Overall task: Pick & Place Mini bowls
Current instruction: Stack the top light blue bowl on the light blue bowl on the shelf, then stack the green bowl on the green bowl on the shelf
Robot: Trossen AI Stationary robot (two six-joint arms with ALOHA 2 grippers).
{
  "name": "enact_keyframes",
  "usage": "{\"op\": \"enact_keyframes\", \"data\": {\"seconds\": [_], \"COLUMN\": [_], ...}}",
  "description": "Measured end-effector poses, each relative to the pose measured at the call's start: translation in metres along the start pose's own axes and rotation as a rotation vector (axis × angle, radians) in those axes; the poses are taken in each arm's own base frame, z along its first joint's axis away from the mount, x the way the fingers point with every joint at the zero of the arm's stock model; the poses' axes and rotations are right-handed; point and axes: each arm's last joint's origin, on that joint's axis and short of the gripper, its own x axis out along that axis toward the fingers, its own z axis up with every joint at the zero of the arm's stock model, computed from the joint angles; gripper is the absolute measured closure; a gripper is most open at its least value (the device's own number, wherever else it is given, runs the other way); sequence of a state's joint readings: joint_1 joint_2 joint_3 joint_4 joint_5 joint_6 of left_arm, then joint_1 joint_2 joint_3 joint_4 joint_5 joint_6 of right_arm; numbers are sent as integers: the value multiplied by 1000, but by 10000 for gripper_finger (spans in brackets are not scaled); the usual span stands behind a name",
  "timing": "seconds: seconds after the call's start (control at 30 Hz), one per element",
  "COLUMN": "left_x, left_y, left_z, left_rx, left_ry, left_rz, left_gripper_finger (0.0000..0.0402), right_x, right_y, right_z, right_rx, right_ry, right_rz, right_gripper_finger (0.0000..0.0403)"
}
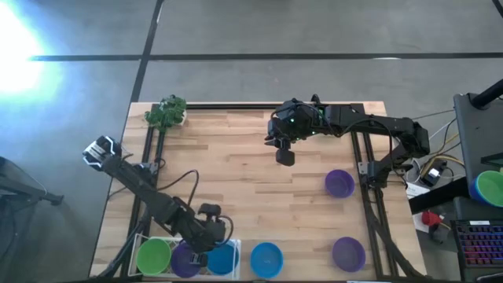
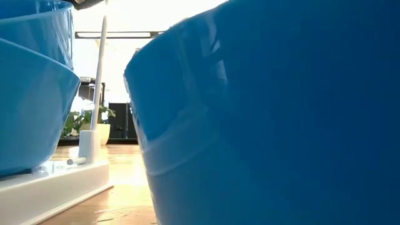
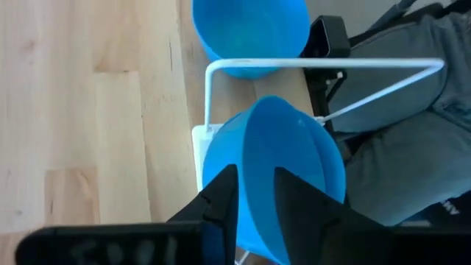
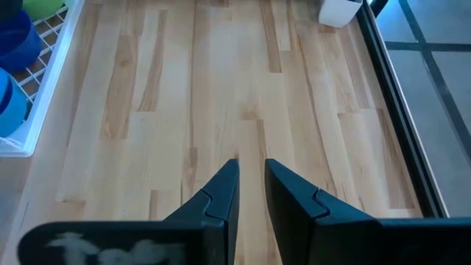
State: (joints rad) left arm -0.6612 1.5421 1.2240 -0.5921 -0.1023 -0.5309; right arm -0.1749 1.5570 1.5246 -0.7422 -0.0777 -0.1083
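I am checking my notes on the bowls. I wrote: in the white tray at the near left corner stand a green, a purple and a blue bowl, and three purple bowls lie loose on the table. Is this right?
Not quite. The high view shows the tray holding the green bowl, purple bowl and blue bowl, as you wrote. But only two loose bowls are purple; the third loose bowl is blue.

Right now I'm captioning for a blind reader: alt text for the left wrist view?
The left gripper, jaws slightly apart, straddles the rim of a blue mini bowl standing tilted in the white mesh tray. A second blue bowl sits just beyond on the wooden table.
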Motion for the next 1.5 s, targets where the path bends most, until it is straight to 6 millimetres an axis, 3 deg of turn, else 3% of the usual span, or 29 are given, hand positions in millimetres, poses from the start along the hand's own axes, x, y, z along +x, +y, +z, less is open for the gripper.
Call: {"op": "enact_keyframes", "data": {"seconds": [0.3, 0.63, 0.9, 1.5], "left_x": [2, 3, 21, 32], "left_y": [-1, -1, 7, 20], "left_z": [0, -1, -15, -30], "left_rx": [63, 65, 55, 17], "left_ry": [13, 15, 1, 23], "left_rz": [-29, -31, -38, -11], "left_gripper_finger": [396, 401, 401, 401], "right_x": [0, 0, 0, 0], "right_y": [0, 0, 0, 0], "right_z": [0, 0, 0, 0], "right_rx": [0, 0, 0, 0], "right_ry": [0, 0, 0, 1], "right_rz": [0, 0, 0, 0], "right_gripper_finger": [342, 342, 342, 342]}}
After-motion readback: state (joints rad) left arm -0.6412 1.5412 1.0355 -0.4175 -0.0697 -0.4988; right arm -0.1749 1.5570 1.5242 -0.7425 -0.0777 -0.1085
